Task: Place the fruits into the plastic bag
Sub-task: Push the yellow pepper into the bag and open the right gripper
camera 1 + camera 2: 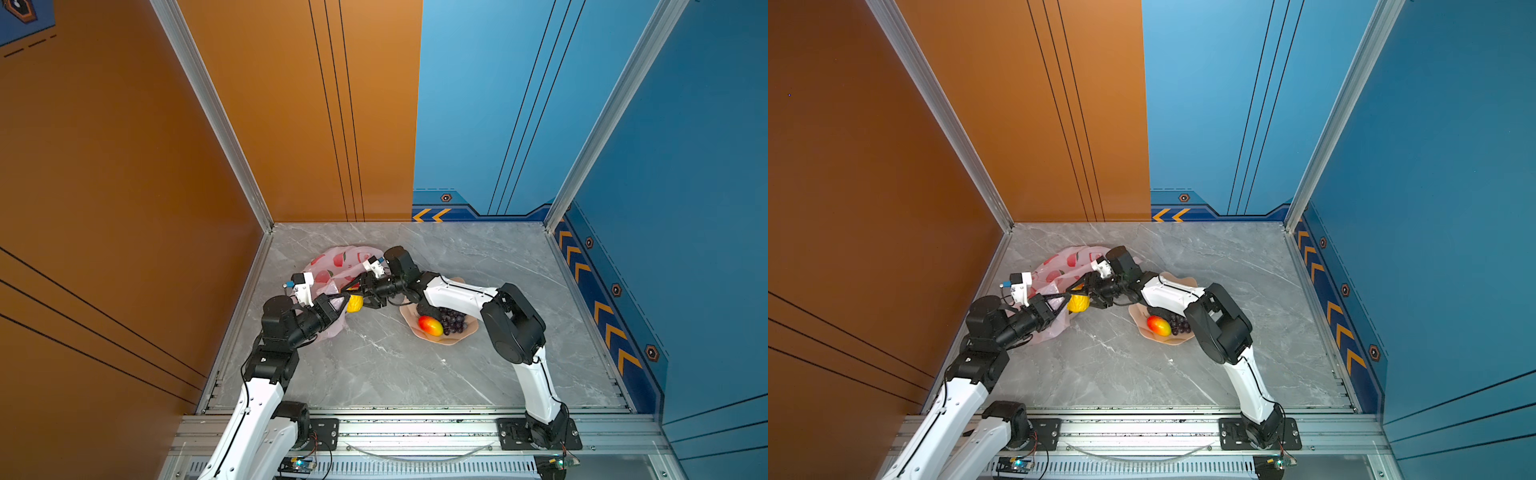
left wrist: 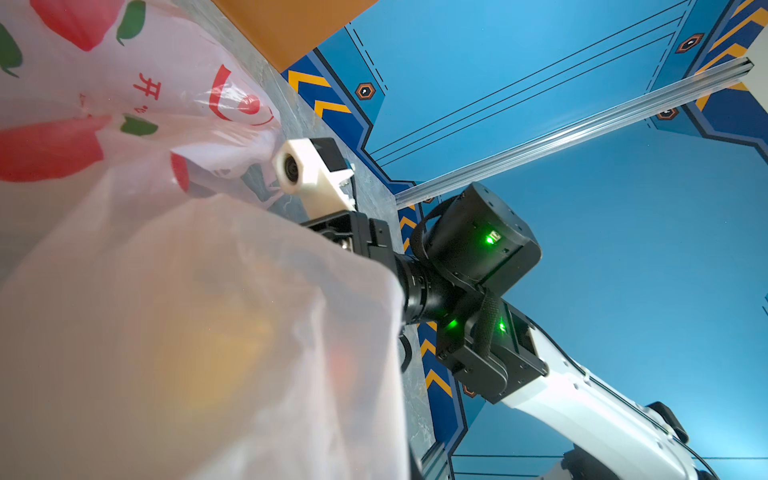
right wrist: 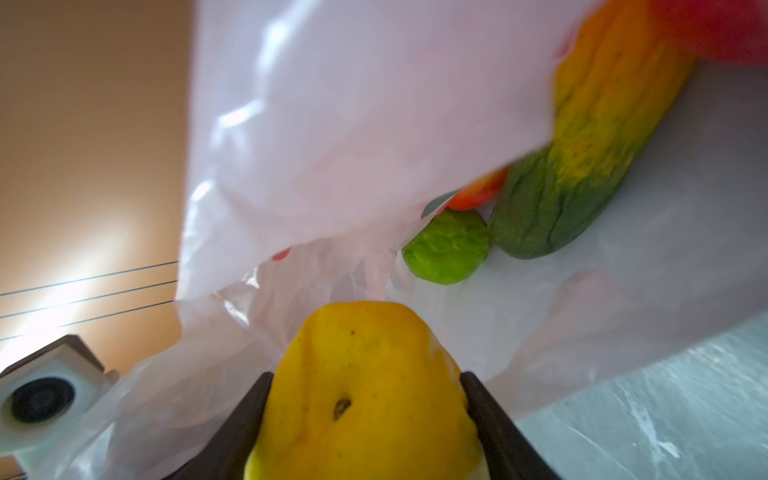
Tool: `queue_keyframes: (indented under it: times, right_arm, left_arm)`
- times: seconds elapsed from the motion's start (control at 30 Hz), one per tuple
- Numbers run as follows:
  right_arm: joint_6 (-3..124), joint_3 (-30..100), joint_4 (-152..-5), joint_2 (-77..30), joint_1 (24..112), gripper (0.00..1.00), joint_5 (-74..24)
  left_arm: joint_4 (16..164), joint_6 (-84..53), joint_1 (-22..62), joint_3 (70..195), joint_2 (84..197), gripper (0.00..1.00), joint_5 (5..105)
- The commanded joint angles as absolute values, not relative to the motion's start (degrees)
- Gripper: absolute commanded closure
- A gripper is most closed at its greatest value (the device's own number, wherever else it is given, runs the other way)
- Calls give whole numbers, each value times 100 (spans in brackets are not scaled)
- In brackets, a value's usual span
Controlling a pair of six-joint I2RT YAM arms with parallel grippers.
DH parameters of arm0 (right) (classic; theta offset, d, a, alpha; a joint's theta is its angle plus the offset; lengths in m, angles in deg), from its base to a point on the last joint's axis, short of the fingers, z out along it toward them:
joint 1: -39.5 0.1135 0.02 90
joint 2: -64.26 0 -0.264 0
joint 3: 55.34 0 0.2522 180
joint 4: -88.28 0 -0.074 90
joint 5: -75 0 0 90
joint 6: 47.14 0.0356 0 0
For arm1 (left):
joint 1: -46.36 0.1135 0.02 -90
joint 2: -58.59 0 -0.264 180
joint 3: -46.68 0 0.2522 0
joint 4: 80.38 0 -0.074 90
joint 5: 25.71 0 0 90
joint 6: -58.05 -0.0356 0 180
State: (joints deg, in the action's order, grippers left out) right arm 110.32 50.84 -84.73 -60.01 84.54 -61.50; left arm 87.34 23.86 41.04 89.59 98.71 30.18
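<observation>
Grey marble desk (image 1: 374, 365), walled in orange and blue, carries one bag (image 1: 332, 264) on the left and one peach bowl (image 1: 441, 341) right of centre. Your left claw (image 1: 341, 300) is closed on the bag's near edge and holds the mouth up off the desk. Your right claw (image 3: 365, 376) reaches across the middle and grips one yellow fruit (image 1: 354, 304) between its two fingers, right at the bag's mouth. You cannot tell whether it is past the rim. In the right wrist view, three fruits lie inside the bag: one round green fruit (image 3: 446, 247), one green-yellow cucumber (image 3: 582, 145) touching it, and one red-orange piece (image 3: 478, 193) behind them, mostly hidden by film. A red blur in that view's corner could be print or fruit. Three more sit in the bowl: one mango (image 1: 430, 325), one grape bunch (image 1: 453, 322) touching it, and one dark fruit (image 1: 426, 311) half under your right arm.
</observation>
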Motion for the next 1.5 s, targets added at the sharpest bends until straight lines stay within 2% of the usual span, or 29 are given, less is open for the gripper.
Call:
queue_keyframes:
  times: [0.0, 0.23, 0.57, 0.87, 1.07, 1.2, 1.27, 1.47]
  right_arm:
    - [10594, 5589, -7672, -6130, 8538, 41, -6059]
    - [10461, 6097, -7060, -6426, 8590, 41, -5863]
    - [10530, 6670, -6966, -6760, 8651, 40, -5632]
    - [10550, 7289, -6637, -7284, 8885, 39, -5546]
    - [10539, 7602, -6416, -7518, 9011, 30, -5560]
    - [10540, 7707, -6377, -7583, 9077, 19, -5617]
    - [10512, 7707, -6376, -7567, 9090, 0, -5638]
    - [10385, 7536, -6381, -7368, 9052, 0, -5699]
  left_arm:
    - [8779, 2186, 4002, 9164, 9900, 100, 2993]
    - [8779, 1998, 3602, 9152, 10028, 100, 2947]
    - [8961, 1761, 2598, 9340, 10484, 100, 3281]
    - [9154, 1832, 2483, 9217, 10493, 100, 3513]
    - [9025, 1793, 2527, 9147, 10362, 100, 3572]
    - [9025, 1823, 2588, 9079, 10279, 100, 3590]
    - [9010, 1823, 2628, 9062, 10261, 100, 3565]
    - [8956, 1841, 2796, 9029, 10176, 100, 3480]
